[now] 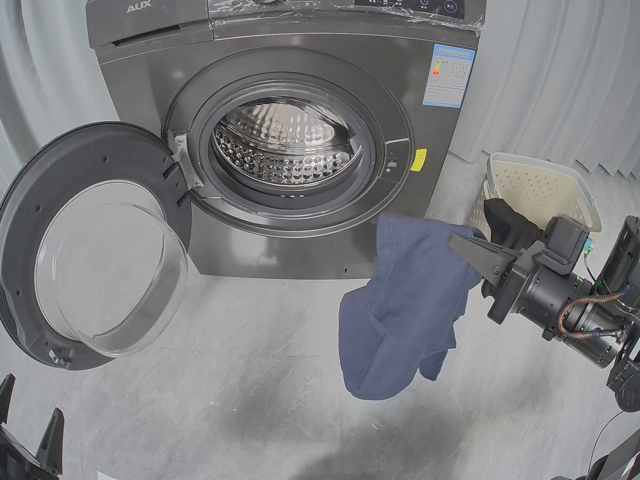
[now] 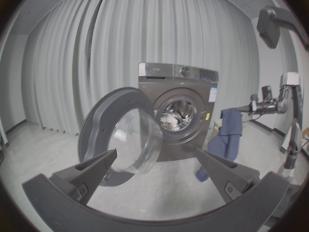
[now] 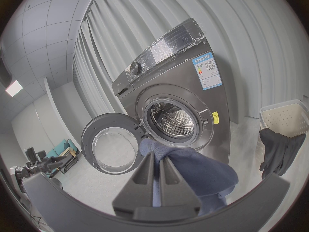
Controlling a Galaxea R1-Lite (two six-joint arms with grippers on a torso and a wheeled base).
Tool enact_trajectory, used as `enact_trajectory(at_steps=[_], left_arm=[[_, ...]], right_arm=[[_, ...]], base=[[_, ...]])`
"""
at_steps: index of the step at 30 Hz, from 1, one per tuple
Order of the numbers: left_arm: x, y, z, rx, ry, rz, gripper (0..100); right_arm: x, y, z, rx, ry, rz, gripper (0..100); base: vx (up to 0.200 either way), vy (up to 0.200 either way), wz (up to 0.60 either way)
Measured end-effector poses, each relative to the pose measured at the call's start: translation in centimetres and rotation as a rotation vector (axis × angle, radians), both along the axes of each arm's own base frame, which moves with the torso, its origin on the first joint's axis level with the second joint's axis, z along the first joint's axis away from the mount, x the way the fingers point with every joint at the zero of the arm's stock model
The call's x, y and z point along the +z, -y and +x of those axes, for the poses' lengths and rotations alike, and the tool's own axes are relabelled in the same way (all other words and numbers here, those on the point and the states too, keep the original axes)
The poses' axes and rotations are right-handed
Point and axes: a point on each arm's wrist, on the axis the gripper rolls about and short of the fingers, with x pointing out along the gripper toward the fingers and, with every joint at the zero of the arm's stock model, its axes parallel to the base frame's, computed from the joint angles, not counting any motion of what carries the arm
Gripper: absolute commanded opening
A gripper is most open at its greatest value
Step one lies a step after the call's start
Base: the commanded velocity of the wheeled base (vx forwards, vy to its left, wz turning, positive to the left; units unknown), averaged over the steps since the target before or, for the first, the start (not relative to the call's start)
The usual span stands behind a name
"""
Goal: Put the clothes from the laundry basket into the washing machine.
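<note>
A grey front-loading washing machine (image 1: 280,101) stands ahead with its round door (image 1: 93,248) swung wide to the left and the steel drum (image 1: 287,145) bare inside. My right gripper (image 1: 467,241) is shut on a blue garment (image 1: 400,301) that hangs above the floor, right of and below the drum opening. In the right wrist view the blue garment (image 3: 196,171) is pinched in the right gripper (image 3: 157,158). A white laundry basket (image 1: 540,191) stands right of the machine with a black garment (image 1: 510,225) draped over its rim. My left gripper (image 2: 154,155) is open, low at the left.
Grey curtains (image 1: 567,61) hang behind and beside the machine. The pale marbled floor (image 1: 233,381) lies open in front of it. The open door juts out over the floor at the left.
</note>
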Motion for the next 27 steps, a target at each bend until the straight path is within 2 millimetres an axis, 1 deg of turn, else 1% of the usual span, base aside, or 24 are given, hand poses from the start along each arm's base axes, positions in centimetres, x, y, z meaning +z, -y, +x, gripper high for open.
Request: enact_trajectory(at_steps=[3,5,8,13,17,20,23,27], left_arm=[[1.8,0.2,0.4,-0.088,-0.005,0.002,100],[2.9,0.3,1.2,-0.152,-0.032,0.006,100],[4.0,0.5,2.7,-0.236,-0.080,0.010,100],[5.5,0.9,6.2,-0.364,-0.149,0.014,100],[6.1,1.6,9.0,-0.465,-0.201,0.018,100],[6.2,2.6,11.2,-0.532,-0.252,0.021,100],[6.4,4.1,13.6,-0.596,-0.278,0.027,100],[6.2,6.3,16.3,-0.664,-0.302,0.036,100]], right_arm=[[0.4,-0.5,0.5,-0.008,0.010,0.012,0],[0.8,-1.0,0.8,-0.012,0.018,0.025,0],[1.5,-1.8,1.3,-0.015,0.028,0.051,0],[2.7,-3.4,2.3,-0.013,0.042,0.105,0],[3.4,-4.7,3.3,-0.013,0.049,0.142,0],[3.6,-5.5,3.9,-0.013,0.051,0.155,0],[3.6,-6.0,4.3,-0.011,0.049,0.163,0],[3.6,-6.6,4.7,-0.011,0.046,0.168,0]], base=[[0.000,0.000,0.00],[0.000,0.000,0.00],[0.000,0.000,0.00],[0.000,0.000,0.00],[0.000,0.000,0.00],[0.000,0.000,0.00],[0.000,0.000,0.00],[0.000,0.000,0.00]])
